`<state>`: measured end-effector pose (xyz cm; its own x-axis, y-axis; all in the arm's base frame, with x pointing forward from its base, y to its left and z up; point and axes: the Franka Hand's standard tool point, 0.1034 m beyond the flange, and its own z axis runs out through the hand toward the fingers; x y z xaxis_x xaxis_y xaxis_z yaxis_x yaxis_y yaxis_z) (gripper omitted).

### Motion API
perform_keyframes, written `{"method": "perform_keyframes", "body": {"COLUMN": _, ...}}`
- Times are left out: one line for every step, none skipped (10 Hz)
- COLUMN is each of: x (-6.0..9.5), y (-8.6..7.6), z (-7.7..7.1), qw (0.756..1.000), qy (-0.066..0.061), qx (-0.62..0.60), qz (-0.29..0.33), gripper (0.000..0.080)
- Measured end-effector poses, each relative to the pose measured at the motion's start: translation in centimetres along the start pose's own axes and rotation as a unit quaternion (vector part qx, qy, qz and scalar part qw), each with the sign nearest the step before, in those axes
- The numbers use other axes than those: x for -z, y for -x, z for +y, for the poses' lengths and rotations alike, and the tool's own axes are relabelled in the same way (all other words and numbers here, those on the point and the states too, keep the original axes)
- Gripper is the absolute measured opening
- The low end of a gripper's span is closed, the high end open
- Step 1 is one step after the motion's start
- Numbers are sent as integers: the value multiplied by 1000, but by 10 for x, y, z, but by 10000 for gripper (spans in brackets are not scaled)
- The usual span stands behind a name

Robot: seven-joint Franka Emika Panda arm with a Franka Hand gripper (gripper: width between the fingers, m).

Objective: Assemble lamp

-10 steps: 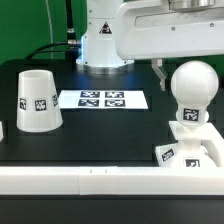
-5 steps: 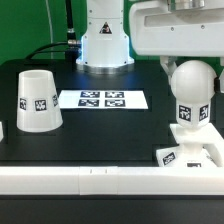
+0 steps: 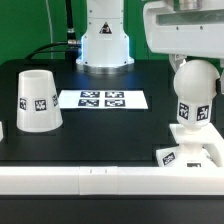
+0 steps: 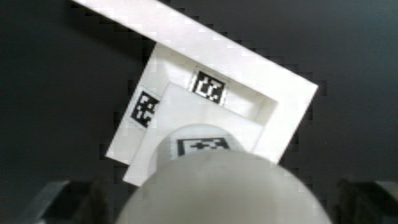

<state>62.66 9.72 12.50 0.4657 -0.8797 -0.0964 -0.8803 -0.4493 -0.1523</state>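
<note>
The white bulb (image 3: 194, 90) stands upright with its stem in the flat square base (image 3: 190, 152) at the exterior view's right, near the front. The tapered shade (image 3: 35, 100) stands mouth-down at the exterior view's left. My gripper (image 3: 190, 60) hangs just above the bulb's round head. In the wrist view the bulb head (image 4: 222, 180) fills the space between my two dark fingers (image 4: 71, 200), with the tagged base (image 4: 214, 100) beyond it. The jaws stand apart on either side of the head, with a gap on each side; the gripper (image 4: 217, 208) is open.
The marker board (image 3: 101, 99) lies flat in the middle of the black table. A white rail (image 3: 90, 180) runs along the front edge. The robot's pedestal (image 3: 105, 45) stands at the back.
The arm has moved toward the exterior view's right and now sits over the bulb. The bulb has turned in its base; the base and shade have not moved.
</note>
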Motion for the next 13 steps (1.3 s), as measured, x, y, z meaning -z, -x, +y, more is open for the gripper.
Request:
{"method": "perform_keyframes", "body": {"x": -1, "y": -1, "z": 3, "qw": 999, "qy": 6, "qx": 53, "qz": -3, "gripper": 686}}
{"method": "perform_keyframes", "body": {"x": -1, "y": 1, "z": 2, "qw": 998, "qy": 7, "qx": 66, "qz": -3, "gripper": 697}}
{"method": "perform_keyframes", "body": {"x": -1, "y": 2, "z": 2, "qw": 994, "qy": 7, "qx": 108, "qz": -2, "gripper": 697}}
{"method": "perform_keyframes", "body": {"x": -1, "y": 2, "z": 2, "qw": 987, "qy": 7, "qx": 157, "qz": -3, "gripper": 698}}
{"method": "perform_keyframes", "body": {"x": -2, "y": 2, "z": 2, "qw": 980, "qy": 7, "qx": 198, "qz": -3, "gripper": 698}}
{"method": "perform_keyframes", "body": {"x": -2, "y": 2, "z": 3, "qw": 975, "qy": 7, "qx": 223, "qz": -4, "gripper": 698}}
{"method": "perform_keyframes", "body": {"x": -2, "y": 2, "z": 3, "qw": 963, "qy": 7, "qx": 268, "qz": -4, "gripper": 698}}
{"method": "perform_keyframes", "body": {"x": -2, "y": 0, "z": 4, "qw": 943, "qy": 14, "qx": 333, "qz": 1, "gripper": 698}}
{"method": "perform_keyframes", "body": {"x": -1, "y": -3, "z": 4, "qw": 920, "qy": 18, "qx": 391, "qz": 7, "gripper": 698}}
{"method": "perform_keyframes", "body": {"x": -1, "y": -6, "z": 3, "qw": 895, "qy": 22, "qx": 445, "qz": 17, "gripper": 698}}
{"method": "perform_keyframes", "body": {"x": -1, "y": -6, "z": 3, "qw": 876, "qy": 27, "qx": 480, "qz": 20, "gripper": 698}}
{"method": "perform_keyframes", "body": {"x": 0, "y": -9, "z": 2, "qw": 840, "qy": 32, "qx": 542, "qz": 26, "gripper": 698}}
{"method": "perform_keyframes", "body": {"x": 0, "y": -10, "z": 2, "qw": 812, "qy": 35, "qx": 583, "qz": 26, "gripper": 698}}
